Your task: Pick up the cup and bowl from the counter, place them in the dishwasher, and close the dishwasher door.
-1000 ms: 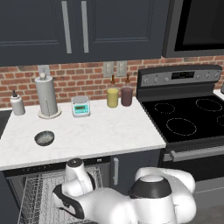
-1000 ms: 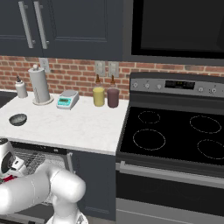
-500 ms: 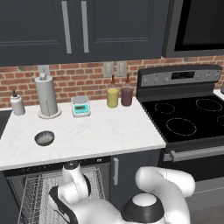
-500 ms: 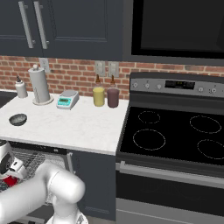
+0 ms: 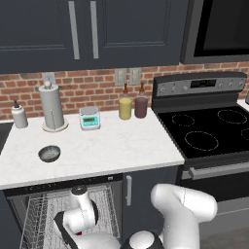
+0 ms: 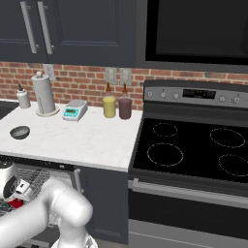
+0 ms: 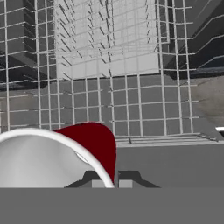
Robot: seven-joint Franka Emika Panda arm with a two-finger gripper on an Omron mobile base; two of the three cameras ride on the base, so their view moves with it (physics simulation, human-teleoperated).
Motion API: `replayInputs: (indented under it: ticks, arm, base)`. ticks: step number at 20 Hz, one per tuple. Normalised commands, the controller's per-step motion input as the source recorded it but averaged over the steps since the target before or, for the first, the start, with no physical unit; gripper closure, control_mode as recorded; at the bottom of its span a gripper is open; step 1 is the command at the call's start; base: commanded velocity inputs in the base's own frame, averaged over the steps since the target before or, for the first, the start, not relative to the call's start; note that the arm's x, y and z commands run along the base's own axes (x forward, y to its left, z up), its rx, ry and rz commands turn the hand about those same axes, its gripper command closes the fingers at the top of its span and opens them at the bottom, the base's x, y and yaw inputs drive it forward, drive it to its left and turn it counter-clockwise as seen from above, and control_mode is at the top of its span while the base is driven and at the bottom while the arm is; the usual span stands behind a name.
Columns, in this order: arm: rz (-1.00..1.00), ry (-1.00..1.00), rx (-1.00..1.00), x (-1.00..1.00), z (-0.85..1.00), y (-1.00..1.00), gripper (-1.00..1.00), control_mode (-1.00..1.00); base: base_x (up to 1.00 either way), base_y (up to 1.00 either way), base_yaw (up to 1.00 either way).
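Observation:
The red cup (image 7: 94, 140), white inside, lies tilted at the bottom left of the hand view, and my gripper (image 7: 108, 183) is shut on its rim. Hand and cup hang low over the dishwasher's light grey wire rack (image 7: 109, 100). A patch of the red cup (image 6: 16, 203) shows under my hand in the right base view. The small grey bowl (image 5: 49, 153) (image 6: 20, 131) rests on the white counter (image 5: 116, 146) at its left, above the open dishwasher (image 5: 41, 214). Close in front of the rack lies a flat grey panel (image 7: 175, 168), apparently the lowered dishwasher door.
At the back of the counter stand a paper-towel roll (image 5: 52, 107), a small scale (image 5: 90, 118), a yellow canister (image 5: 125, 108), a maroon canister (image 5: 141, 107) and a white bottle (image 5: 19, 115). The black stovetop (image 5: 209, 131) adjoins on the right. My elbow (image 5: 182, 206) bulks in front of the cabinet.
My arm has folded lower, carrying the hand and the cup further down over the rack. The bowl has stayed where it was.

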Motion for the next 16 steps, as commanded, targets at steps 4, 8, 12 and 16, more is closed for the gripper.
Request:
replayInputs:
  ticks: [4, 8, 12, 16]
  arm:
    - [0.00, -0.03, 0.00, 0.36, -0.41, 0.04, 1.00, -1.00]
    - [0.00, -0.05, 0.00, 0.36, -0.41, 0.13, 1.00, -1.00]
    - [0.00, -0.10, 0.00, 0.25, -0.38, 0.21, 1.00, -1.00]
    - [0.00, -0.10, 0.00, 0.14, -0.37, 0.17, 1.00, -1.00]
  base:
    - [0.00, 0.00, 0.00]
    - [0.00, 0.00, 0.00]
    - [0.00, 0.00, 0.00]
    - [0.00, 0.00, 0.00]
